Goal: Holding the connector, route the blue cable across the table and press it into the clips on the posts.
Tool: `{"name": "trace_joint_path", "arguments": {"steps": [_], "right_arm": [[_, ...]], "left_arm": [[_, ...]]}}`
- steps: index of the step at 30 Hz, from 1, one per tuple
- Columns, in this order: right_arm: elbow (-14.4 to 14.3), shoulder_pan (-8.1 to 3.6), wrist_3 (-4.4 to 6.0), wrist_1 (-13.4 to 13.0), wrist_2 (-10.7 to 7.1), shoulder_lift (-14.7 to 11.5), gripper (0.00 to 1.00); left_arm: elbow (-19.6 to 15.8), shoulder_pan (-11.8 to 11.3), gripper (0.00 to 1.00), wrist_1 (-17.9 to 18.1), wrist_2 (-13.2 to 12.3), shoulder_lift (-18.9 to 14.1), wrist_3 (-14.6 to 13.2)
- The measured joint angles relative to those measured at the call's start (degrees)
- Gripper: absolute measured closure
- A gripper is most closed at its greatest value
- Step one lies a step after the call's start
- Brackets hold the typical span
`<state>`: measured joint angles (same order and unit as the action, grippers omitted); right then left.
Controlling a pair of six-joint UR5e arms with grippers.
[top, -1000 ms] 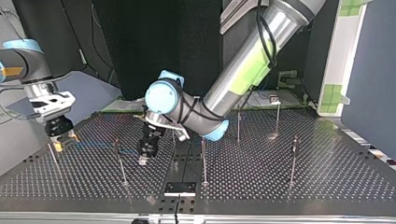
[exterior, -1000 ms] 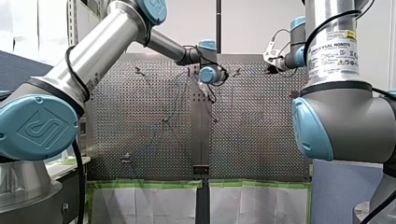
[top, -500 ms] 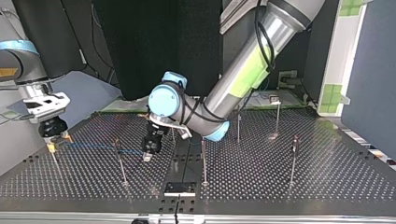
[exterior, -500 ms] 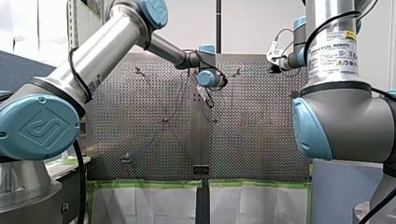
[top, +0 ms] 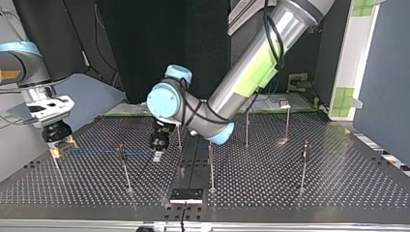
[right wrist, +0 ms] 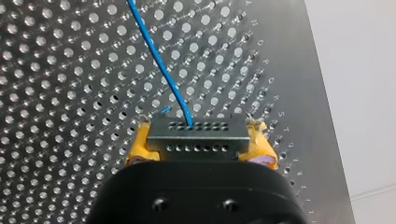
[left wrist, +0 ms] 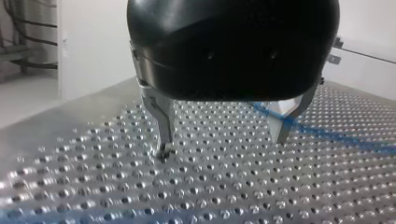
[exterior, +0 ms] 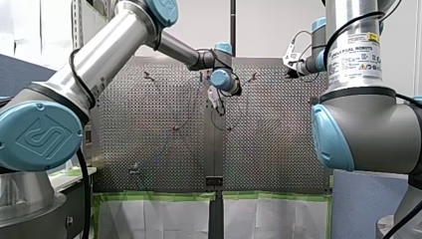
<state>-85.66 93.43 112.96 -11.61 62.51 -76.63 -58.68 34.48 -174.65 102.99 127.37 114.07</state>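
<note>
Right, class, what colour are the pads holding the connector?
Yellow pads, clamping the connector; clearest in right wrist view.

Top view: perforated metal table, black plate at its near edge, mid-width. Dark strip runs from plate twd far edge. Thin upright posts on the table: post just right of plate, post left of plate, post well right of plate, post and post beyond plate, right.
</note>
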Motion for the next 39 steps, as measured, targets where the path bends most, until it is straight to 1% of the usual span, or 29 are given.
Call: {"name": "trace_joint_path", "arguments": {"steps": [2, 5, 8, 13, 16, 19, 28, 32, 39], "right_arm": [[0.0, 0.03, 0.00, 0.0, 0.03, 0.0, 1.00], [-0.1, 0.08, -0.01, 0.1, 0.06, 0.0, 1.00], [-0.1, 0.15, -0.01, 0.2, 0.07, 0.0, 1.00], [-0.1, 0.24, -0.01, 0.2, 0.06, 0.0, 1.00], [-0.1, 0.32, -0.01, 0.2, 0.01, 0.0, 1.00], [-0.1, 0.37, 0.00, 0.3, 0.00, 0.0, 1.00], [-0.1, 0.43, -0.01, 0.2, 0.14, 0.0, 1.00], [-0.2, 0.62, -0.01, 0.2, 0.18, 0.1, 1.00], [-0.3, 1.06, -0.15, 0.4, 0.10, 0.1, 1.00]], "left_arm": [[-0.7, 0.2, 0.00, -0.9, -0.2, -0.9, -0.4], [-2.1, 0.6, 0.00, -0.8, -0.9, -2.5, -0.7], [-3.7, 0.9, 0.00, 0.4, -1.4, -4.1, -0.8], [-6.6, 1.5, 0.00, 2.6, -3.2, -6.9, -1.9], [-8.3, 1.7, 0.00, 3.5, -2.8, -8.6, -2.5], [-9.9, 1.7, 0.00, 4.8, -1.6, -10.2, -2.6], [-14.9, 2.0, 0.00, 9.8, 3.3, -15.3, -3.5], [-17.7, 1.7, 0.00, 12.5, 6.1, -18.0, -2.4], [-21.7, 2.1, 0.00, 16.6, 10.1, -22.1, -1.2]]}}
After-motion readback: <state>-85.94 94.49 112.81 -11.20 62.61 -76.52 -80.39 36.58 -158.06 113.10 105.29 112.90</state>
